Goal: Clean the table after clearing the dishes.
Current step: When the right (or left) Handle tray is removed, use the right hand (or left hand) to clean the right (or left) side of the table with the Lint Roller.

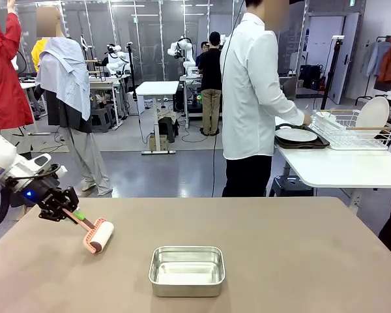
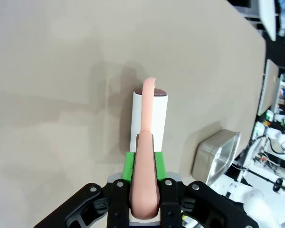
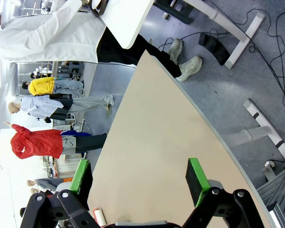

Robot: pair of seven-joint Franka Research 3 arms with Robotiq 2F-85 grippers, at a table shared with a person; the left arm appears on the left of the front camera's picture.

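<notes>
Lint roller (image 1: pixel 98 235), pink handle and white drum, is pinched by its handle between the green pads of the left gripper (image 1: pixel 73 215); drum rests on the table (image 1: pixel 280 261) near the robot's left edge, handle angled up toward the wrist

Left wrist view: fingers (image 2: pixel 128 166) pressed tight on both sides of the handle, drum pointing away along the taupe top, shadow close under it, so contact looks likely but can't be confirmed

Right gripper (image 3: pixel 138 183): pads spread wide, nothing between them, hanging over the far right part of the table

Steel pan (image 1: pixel 186 270) sits near the middle of the table toward the robot's edge, to the right of the roller and apart from it

Dishes are off this table: a white plate (image 1: pixel 295 135) lies on a dark tray (image 1: pixel 317 143) on the smaller white side table (image 1: pixel 345 169), where a person in a white shirt has a hand (image 1: pixel 305 120) at the tray, beside a wire rack (image 1: pixel 352 134) holding another plate upright

Judgement: clearing looks done, wiping is only starting, most of the top untouched

Risks:
- a sweep to the right could knock the pan and push it
- handle held around its middle; downward pressure may make it pivot in the pads
- too steep an angle and the drum drags instead of rolling
</notes>
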